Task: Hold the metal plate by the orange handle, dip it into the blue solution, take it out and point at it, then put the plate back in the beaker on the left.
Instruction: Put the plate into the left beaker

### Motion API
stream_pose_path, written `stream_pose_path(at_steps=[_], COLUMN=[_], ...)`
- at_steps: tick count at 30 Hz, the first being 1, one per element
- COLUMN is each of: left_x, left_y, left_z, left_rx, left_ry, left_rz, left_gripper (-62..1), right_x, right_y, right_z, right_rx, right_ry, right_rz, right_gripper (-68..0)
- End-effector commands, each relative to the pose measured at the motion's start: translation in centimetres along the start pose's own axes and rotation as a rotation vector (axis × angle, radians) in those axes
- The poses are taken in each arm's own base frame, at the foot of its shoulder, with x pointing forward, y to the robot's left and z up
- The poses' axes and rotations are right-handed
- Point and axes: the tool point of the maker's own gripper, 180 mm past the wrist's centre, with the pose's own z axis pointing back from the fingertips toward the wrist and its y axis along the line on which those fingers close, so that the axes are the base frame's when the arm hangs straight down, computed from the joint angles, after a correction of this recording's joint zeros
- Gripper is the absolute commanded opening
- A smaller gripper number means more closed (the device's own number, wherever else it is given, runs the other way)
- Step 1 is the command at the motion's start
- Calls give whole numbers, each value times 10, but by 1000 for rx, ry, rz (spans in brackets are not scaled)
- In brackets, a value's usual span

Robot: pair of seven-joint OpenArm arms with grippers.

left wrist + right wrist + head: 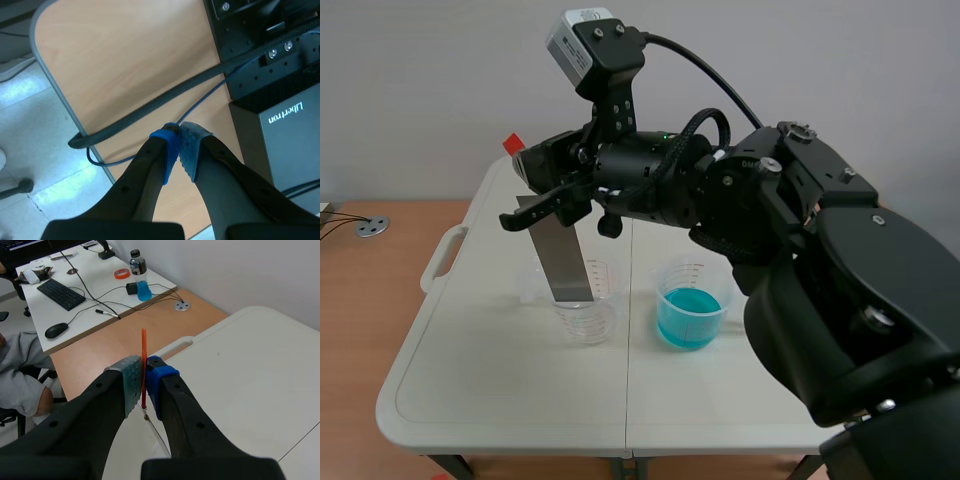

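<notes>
My right gripper (535, 178) is shut on the orange handle (512, 143) of the metal plate (563, 255). The plate hangs tilted, and its lower end reaches into the clear empty beaker (590, 315) on the left. The beaker of blue solution (690, 305) stands just to the right of it. In the right wrist view the thin orange handle (144, 347) is pinched edge-on in the right gripper (144, 382), with the plate's edge (158, 436) running down below. My left gripper (179, 134) is shut on nothing, off the table over a wooden desk.
The white folding table (500, 400) has a carry handle (445, 255) at its left edge. A braided black cable (165, 97) and a black box (285, 125) lie ahead of the left gripper. Beyond the table stand a keyboard (60, 292), a bottle (139, 276) and a seated person (20, 375).
</notes>
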Motion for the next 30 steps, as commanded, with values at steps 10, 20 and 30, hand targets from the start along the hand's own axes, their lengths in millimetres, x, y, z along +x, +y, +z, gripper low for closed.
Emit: stream_pose_path(at_steps=[10, 20, 30], left_x=[6, 7, 5], left_y=[4, 4, 4], left_z=[-2, -2, -2], left_rx=[3, 3, 3], left_ry=[-12, -13, -1], left_rz=[-5, -5, -6], left_gripper=[-594, -594, -594], right_x=[-10, -26, -44], right_y=[-5, -7, -11], right_z=[-5, -6, -6], right_rx=[-2, -7, -19], right_ry=[7, 47, 64], right_rz=[-34, -48, -73], right_gripper=[-662, -662, -662])
